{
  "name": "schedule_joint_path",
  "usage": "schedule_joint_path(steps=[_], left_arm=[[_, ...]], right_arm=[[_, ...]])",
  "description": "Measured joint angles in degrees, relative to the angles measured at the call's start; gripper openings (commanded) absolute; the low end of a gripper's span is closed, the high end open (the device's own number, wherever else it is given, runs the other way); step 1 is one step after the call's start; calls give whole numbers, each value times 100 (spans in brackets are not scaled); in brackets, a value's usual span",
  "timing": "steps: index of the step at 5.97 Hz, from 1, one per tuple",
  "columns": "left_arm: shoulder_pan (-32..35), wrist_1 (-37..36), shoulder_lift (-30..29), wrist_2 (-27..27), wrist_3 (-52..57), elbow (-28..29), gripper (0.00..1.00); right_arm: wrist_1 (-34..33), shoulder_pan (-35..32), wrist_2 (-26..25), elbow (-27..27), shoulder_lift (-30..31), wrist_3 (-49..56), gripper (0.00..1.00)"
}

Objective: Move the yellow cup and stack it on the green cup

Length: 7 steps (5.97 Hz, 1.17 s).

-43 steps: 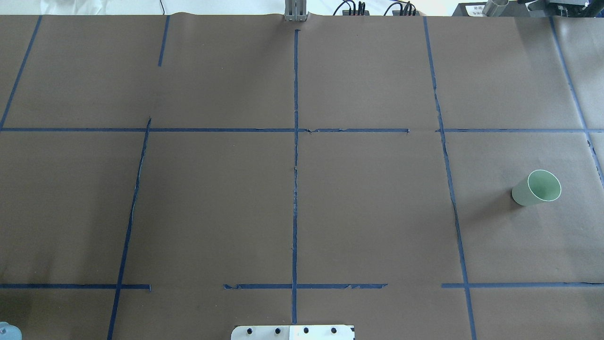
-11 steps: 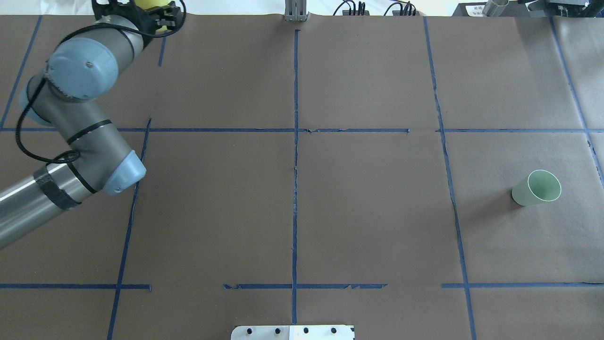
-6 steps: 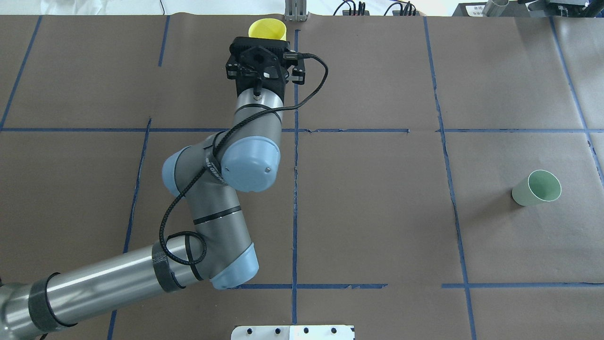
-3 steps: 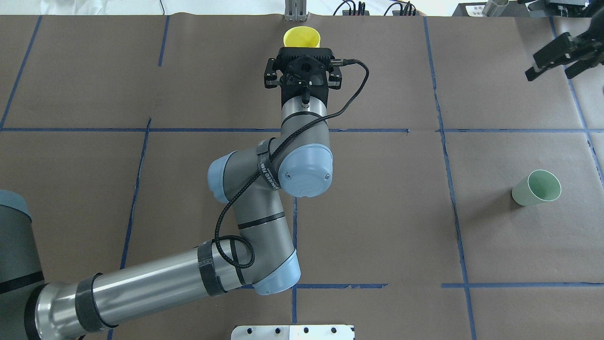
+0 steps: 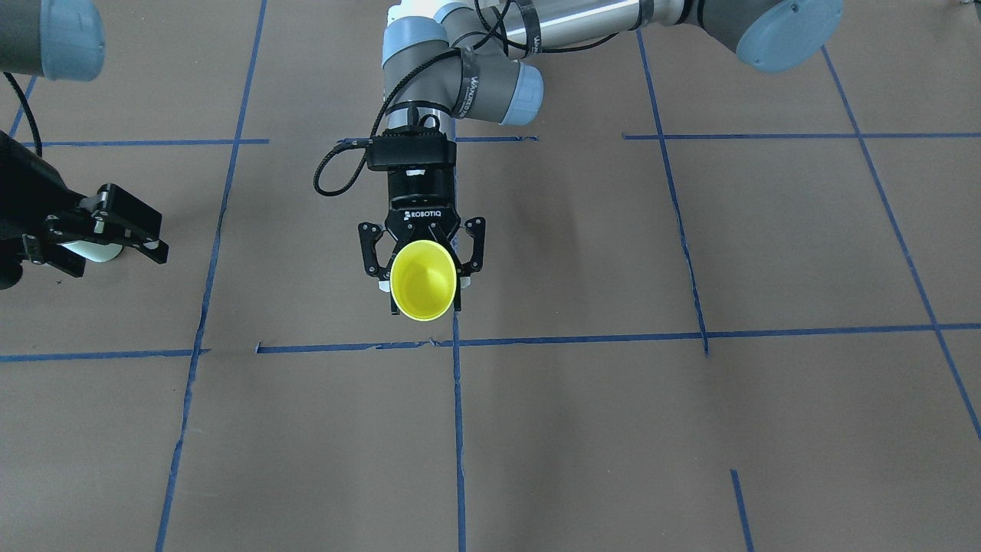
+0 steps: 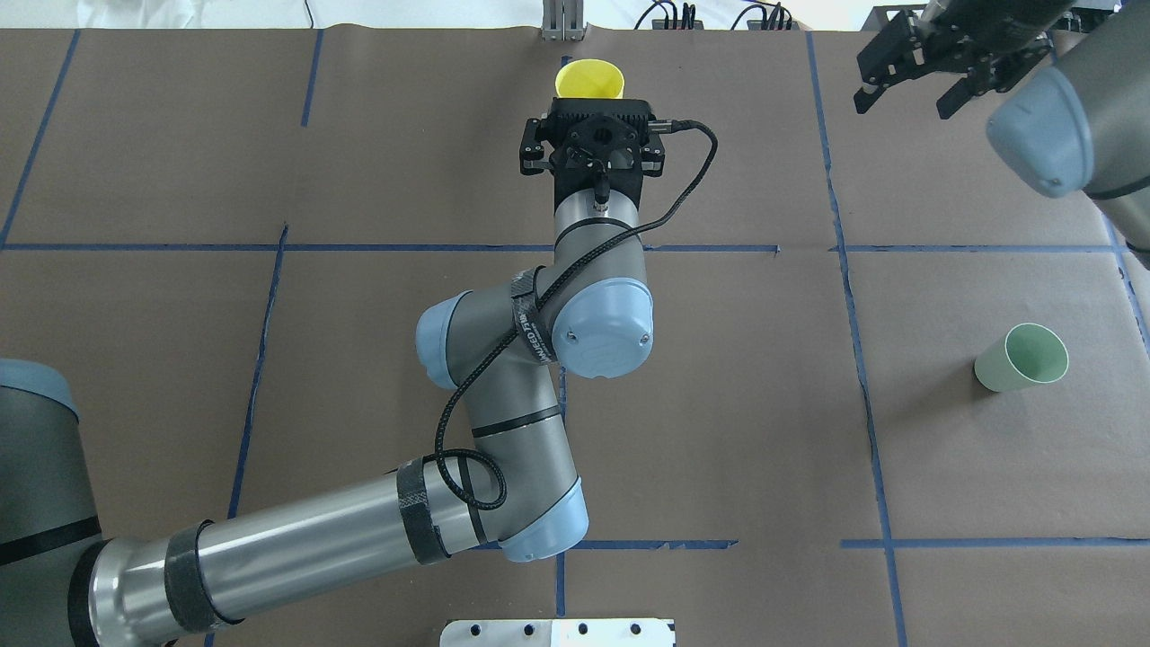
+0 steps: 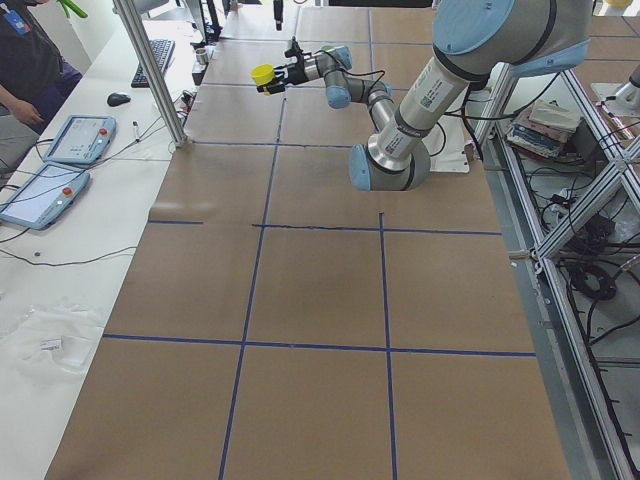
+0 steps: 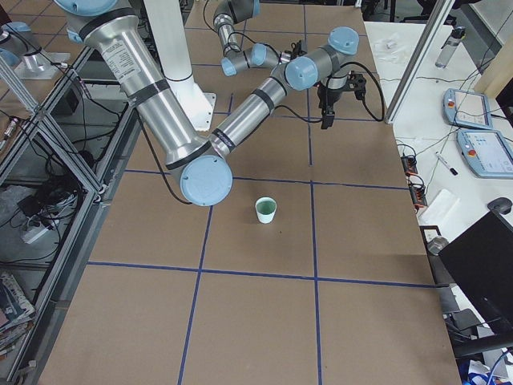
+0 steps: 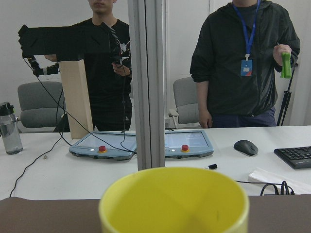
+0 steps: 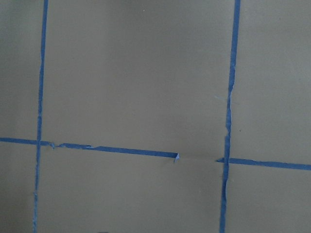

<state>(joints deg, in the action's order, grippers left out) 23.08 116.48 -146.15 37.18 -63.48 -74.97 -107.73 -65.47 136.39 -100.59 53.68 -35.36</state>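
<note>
Left gripper [image 5: 423,285] clamps yellow cup [image 6: 589,79], mouth facing up; green cup [image 6: 1022,358] rightward, nearer right gripper [image 6: 903,90] (jaws apart).

This is a robotics laboratory. Industrial robot arms [image 6: 314,539] work over a bench [image 6: 719,404] covered with brown paper and marked with blue tape lines [image 6: 563,180]. Beside it lie teach pendants [image 9: 102,144], a keyboard [image 9: 294,156] and a mouse [image 9: 245,147]; two people [image 9: 245,63] stand behind them.
</note>
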Motion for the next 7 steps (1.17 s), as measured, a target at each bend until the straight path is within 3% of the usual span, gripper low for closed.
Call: schedule_joint_path(steps=[2,4,5,7], left_arm=[[-70,6,7,-59,-41,50,38],[-137,13,14,-149,-43,103,39],[-149,15,16,-162,-44,110,39],[-154,22,23,-164,-50,114,39]], right_arm=[[-461,186,163,1161,-1315,-105,100],[-625,349,337,2851,-2706,-37,100],[-646,466,349,3370,-3110,5,100],[-832,775,348,3714,-3415,28,100]])
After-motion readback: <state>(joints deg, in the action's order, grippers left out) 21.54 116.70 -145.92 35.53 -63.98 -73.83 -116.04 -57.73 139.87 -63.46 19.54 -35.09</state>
